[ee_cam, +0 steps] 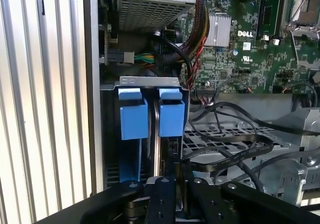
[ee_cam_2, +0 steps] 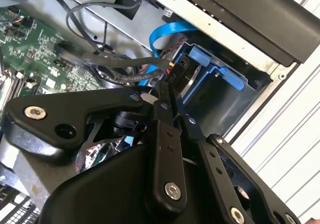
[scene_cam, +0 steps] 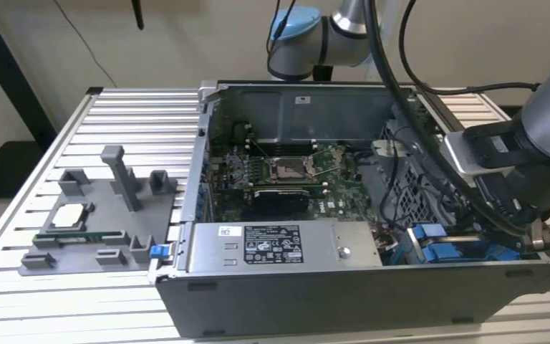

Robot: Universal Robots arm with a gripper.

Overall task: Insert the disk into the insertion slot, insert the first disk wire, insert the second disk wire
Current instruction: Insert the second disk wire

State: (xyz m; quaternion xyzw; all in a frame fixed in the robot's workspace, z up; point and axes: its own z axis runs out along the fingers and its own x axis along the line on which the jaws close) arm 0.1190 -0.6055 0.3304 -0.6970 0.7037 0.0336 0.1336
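Down in the grey perforated-metal drive bay (ee_cam: pixel 145 84), where the blue-framed silver disk (ee_cam: pixel 172 119) already sits, your hand (ee_cam_2: pixel 167 91) pinches a black wire connector (ee_cam_2: pixel 172 78) — tilt it, and it jams or slips among the loose black cables (ee_cam: pixel 235 154).

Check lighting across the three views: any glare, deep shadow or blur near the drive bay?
Exterior view: even light, soft overall, the case interior dim. Second wrist view: the gripper is dark and looms close, white slats at the edge are bright. First wrist view: crisp, blue carrier tabs well lit, the bay beneath them shadowed.
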